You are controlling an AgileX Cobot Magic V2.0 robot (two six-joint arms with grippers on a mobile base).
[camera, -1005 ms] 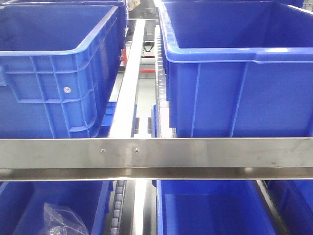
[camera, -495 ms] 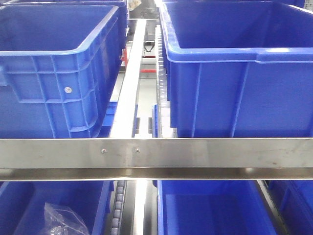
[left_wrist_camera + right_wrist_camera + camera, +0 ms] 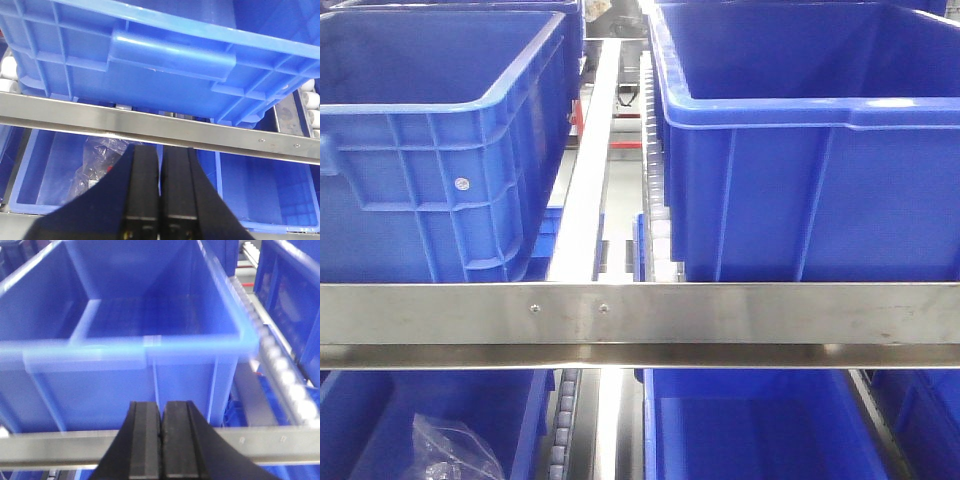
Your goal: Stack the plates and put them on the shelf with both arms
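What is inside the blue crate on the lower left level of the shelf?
A crumpled clear plastic bag lies in the lower-left crate. The steel front rail covers the crate's back part, so anything there is hidden.

Below me: crumpled clear plastic bag (image 3: pixel 102 162) w/ dark bits inside, lying in lower-left crate, also seen from the front (image 3: pixel 455 448).
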